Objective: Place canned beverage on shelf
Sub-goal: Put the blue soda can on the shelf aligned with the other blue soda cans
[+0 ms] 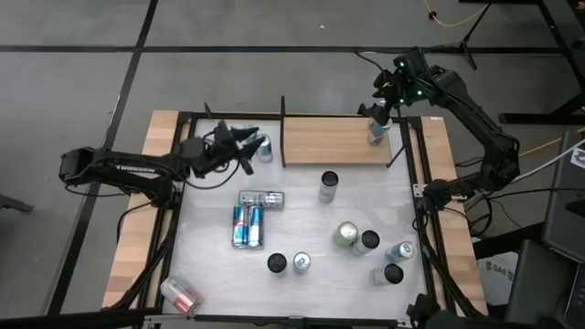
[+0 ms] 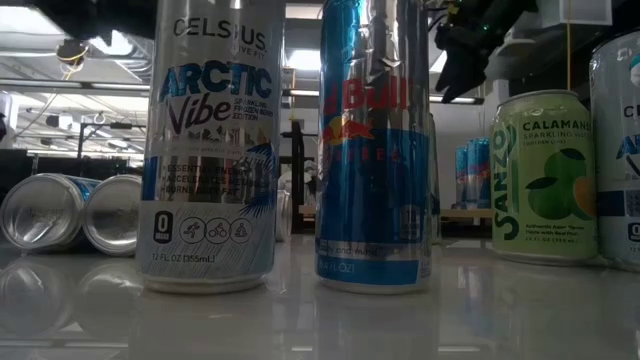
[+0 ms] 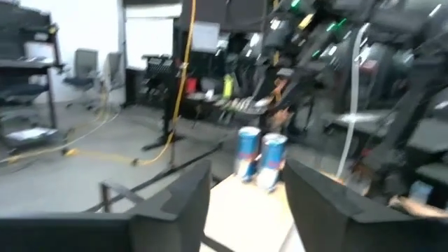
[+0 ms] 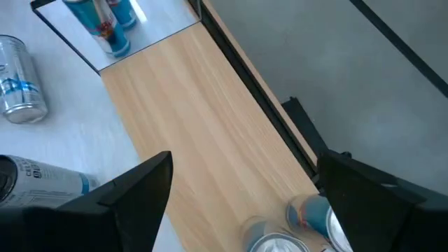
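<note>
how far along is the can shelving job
Early. Cans already stand at the right end of the shelf, under the right tool, which is open above them. The left tool is open near cans already on the shelf's clear left section. Many cans remain on the table.

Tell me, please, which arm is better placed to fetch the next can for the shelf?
Probably the left arm: its open jaws hover nearer the cans still on the table. The right arm has open jaws over a shelved can.
</note>
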`<state>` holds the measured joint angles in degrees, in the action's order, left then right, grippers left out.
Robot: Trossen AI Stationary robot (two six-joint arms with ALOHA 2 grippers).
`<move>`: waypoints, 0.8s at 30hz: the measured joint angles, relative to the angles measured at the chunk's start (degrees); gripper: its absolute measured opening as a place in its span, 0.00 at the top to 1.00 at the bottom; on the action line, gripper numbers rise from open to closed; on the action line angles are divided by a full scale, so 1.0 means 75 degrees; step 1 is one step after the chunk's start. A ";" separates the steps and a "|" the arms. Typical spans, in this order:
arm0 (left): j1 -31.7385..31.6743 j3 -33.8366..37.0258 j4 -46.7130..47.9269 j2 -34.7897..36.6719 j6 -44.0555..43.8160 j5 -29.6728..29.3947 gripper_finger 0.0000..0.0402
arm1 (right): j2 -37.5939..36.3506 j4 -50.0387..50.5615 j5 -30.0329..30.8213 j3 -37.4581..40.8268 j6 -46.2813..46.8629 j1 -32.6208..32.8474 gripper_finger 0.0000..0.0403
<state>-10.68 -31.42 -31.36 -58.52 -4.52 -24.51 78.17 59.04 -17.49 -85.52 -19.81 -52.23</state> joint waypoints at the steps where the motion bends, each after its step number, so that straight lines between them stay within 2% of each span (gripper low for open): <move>1: -0.0107 -0.0247 0.0388 0.0000 -0.0017 0.0002 0.49 | 0.0000 -0.0012 0.0012 0.0000 0.0000 0.0055 0.15; 7: -0.0800 -0.1652 0.2149 -0.0388 -0.0581 0.0194 0.36 | 0.0000 -0.0103 0.0024 0.0000 0.0000 0.0426 0.15; 15: -0.1549 -0.3315 0.3675 -0.1543 -0.0782 0.2124 0.32 | 0.0000 -0.0101 0.0043 0.0000 -0.0007 0.1093 0.15; 19: -0.1791 -0.4101 0.4861 -0.2028 -0.0154 0.2580 0.33 | 0.0000 -0.0099 0.0045 0.0000 -0.0023 0.1364 0.15; 24: -0.1998 -0.4811 0.6422 -0.2365 0.1081 0.2668 0.33 | 0.0000 -0.0091 0.0045 0.0000 -0.0026 0.1620 0.15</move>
<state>-25.66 -67.50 16.81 -76.26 3.59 -4.50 78.17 58.36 -17.15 -85.52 -20.01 -40.08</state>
